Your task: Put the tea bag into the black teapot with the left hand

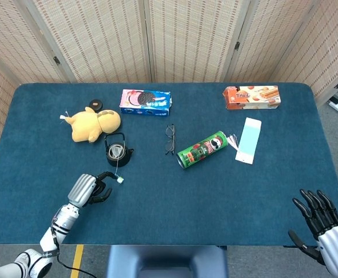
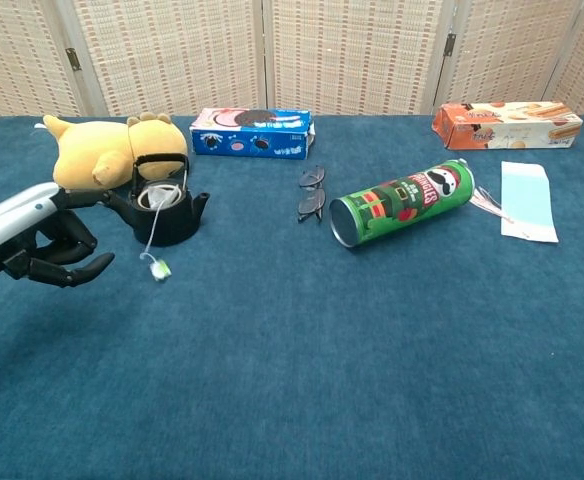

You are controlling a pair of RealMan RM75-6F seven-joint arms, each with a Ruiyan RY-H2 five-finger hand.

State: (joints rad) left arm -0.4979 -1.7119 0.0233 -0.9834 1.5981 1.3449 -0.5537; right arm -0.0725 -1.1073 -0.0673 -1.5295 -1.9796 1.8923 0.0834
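Our left robot hand (image 2: pixel 57 255), fingers apart and empty, sits beside the small black teapot (image 2: pixel 162 208); snagging the white tea bag's (image 2: pixel 155 198) dangling string could drag it out.

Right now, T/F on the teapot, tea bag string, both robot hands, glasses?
1. The black teapot stands upright in front of the yellow plush toy. True.
2. The tea bag's string hangs out of the teapot, its tag down on the cloth. True.
3. The left robot hand grips the teapot's handle. False: it is beside the teapot, holding nothing.
4. The right robot hand rests on the green chip can. False: it is at the table's near right corner, fingers spread, far from the can.
5. The glasses lie between the teapot and the can. True.
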